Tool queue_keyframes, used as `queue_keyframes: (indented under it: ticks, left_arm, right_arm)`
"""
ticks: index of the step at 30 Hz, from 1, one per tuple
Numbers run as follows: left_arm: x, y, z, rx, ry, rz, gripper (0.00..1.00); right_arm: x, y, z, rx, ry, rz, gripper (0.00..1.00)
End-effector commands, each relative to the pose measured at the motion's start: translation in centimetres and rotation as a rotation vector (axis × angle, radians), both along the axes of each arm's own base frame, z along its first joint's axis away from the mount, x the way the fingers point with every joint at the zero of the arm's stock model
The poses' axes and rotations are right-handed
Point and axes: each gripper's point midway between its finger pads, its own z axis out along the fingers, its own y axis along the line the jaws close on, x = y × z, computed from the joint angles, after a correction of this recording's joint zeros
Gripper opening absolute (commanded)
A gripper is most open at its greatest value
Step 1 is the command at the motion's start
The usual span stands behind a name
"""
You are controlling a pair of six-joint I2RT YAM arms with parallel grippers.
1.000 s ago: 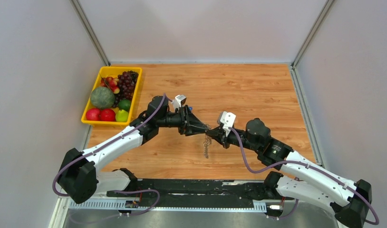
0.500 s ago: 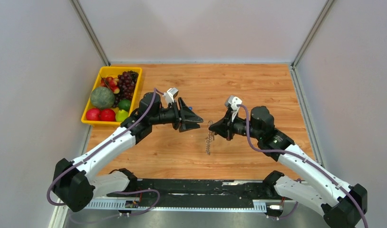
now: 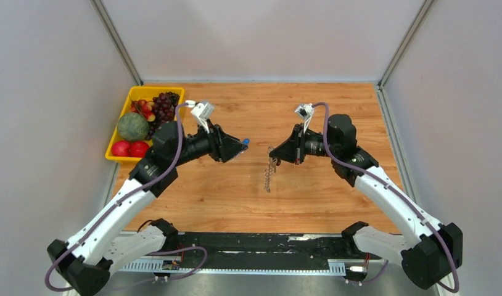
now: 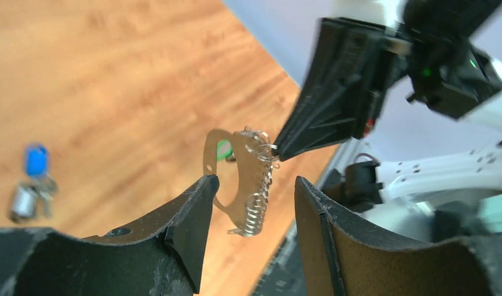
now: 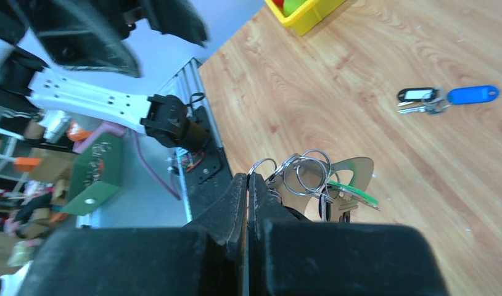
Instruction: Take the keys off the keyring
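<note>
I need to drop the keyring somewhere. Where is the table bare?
Bare wood: the far strip from the tray to the right wall, and the near strip between the hanging keyring and the arm bases. Crowded: the middle, with loose keys beside the left fingers.

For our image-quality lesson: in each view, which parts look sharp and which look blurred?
Top view: evenly lit and sharp, though the keyring is tiny. Left wrist view: keyring fairly crisp, keys lying on the table blurred. Right wrist view: keyring and keys clear, clutter beyond the table soft.
</note>
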Motion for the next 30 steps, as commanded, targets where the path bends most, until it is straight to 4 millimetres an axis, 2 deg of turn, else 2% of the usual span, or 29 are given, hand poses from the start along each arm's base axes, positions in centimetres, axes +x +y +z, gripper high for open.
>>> queue_keyframes:
  ticks: [1, 5, 8, 13, 15, 19, 21, 30]
  left_arm:
    - [-0.6, 1.4, 3.8, 0.076, -0.551, -0.057, 0.58]
    - [-0.7, 1.0, 3.3, 0.221, -0.723, -0.136, 0.62]
    - [-1.3, -0.3, 2.3, 0.302, -0.819, -0.24, 0.63]
    - [-1.3, -2.8, -0.9, 0.441, -0.885, -0.396, 0.62]
    - [-1.0, -3.4, -1.6, 0.476, -0.915, -0.428, 0.6]
    - [-0.9, -4.2, -1.5, 0.47, -0.956, -0.447, 0.49]
    - [-1.1, -4.2, -1.5, 0.47, -0.987, -0.462, 0.47]
    - [-2.0, -4.4, -1.3, 0.462, -1.053, -0.524, 0.5]
  right_arm:
    - [-0.8, 1.0, 3.4, 0.089, 0.119, 0.104, 0.0]
    - [-0.2, 1.5, 3.3, 0.079, 0.213, 0.104, 0.0]
    - [0.3, 1.7, 2.8, 0.059, 0.254, 0.091, 0.0]
    - [0.4, 1.7, 3.2, 0.054, 0.248, 0.089, 0.0]
    - [0.3, 1.6, 3.4, 0.05, 0.241, 0.093, 0.0]
    - [0.2, 1.5, 3.1, 0.039, 0.241, 0.095, 0.0]
    - [0.0, 1.5, 3.0, 0.035, 0.236, 0.101, 0.0]
    - [-0.7, 1.2, 2.6, 0.018, 0.207, 0.129, 0.0]
